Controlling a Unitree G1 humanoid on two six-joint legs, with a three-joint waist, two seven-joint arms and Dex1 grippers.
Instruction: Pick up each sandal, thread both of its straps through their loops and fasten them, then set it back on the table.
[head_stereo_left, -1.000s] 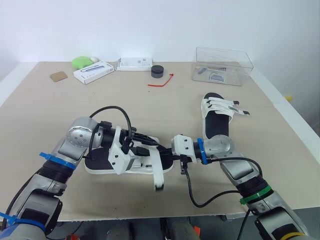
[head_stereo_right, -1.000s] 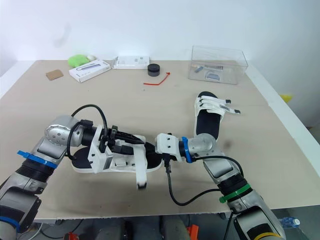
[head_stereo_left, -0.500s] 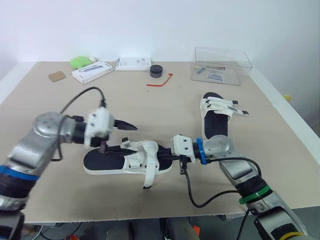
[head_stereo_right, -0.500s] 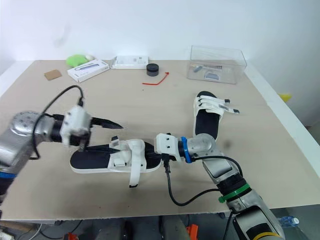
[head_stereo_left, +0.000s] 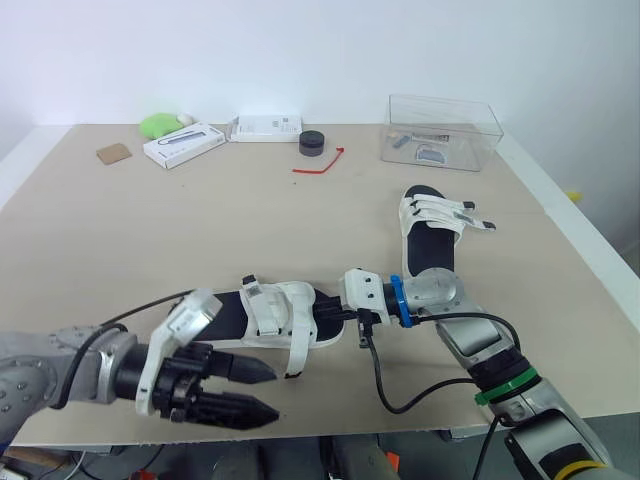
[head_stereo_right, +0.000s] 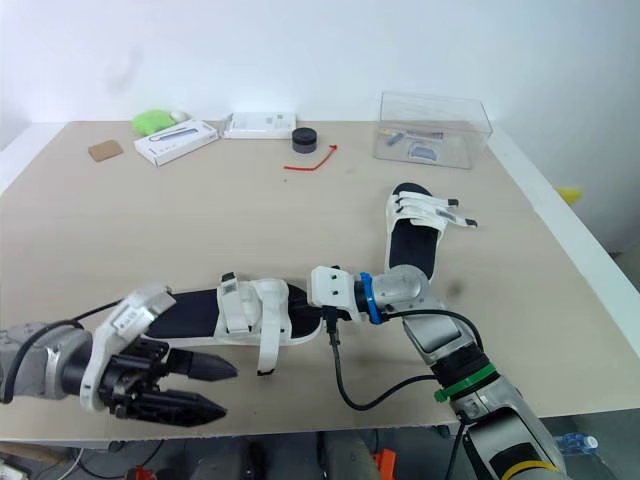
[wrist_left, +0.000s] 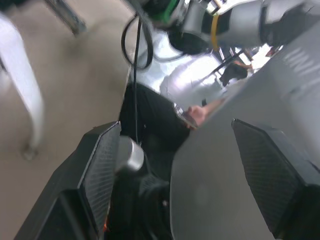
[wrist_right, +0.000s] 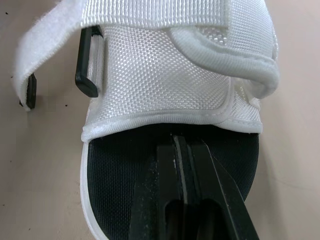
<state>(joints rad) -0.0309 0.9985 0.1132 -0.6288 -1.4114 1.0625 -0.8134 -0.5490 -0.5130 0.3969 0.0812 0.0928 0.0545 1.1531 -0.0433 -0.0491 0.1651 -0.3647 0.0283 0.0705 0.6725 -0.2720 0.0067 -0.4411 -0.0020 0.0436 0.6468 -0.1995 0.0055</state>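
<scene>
Two sandals lie on the one desk (head_stereo_left: 120, 230): the near sandal (head_stereo_left: 280, 308) and the far sandal (head_stereo_left: 432, 245). Two hands are over the desk, the left hand (head_stereo_left: 272, 392) and the right hand (head_stereo_left: 335, 318), each with two black fingers. Along the far edge there are two flat white boxes, the slanted box (head_stereo_left: 185, 144) and the straight box (head_stereo_left: 268, 127), one black round puck (head_stereo_left: 313, 142), one red tie (head_stereo_left: 322, 165), one green lump (head_stereo_left: 160, 124), one brown square card (head_stereo_left: 116, 152) and one clear plastic box (head_stereo_left: 443, 130). A few small items lie inside the clear box, too small to count.
</scene>
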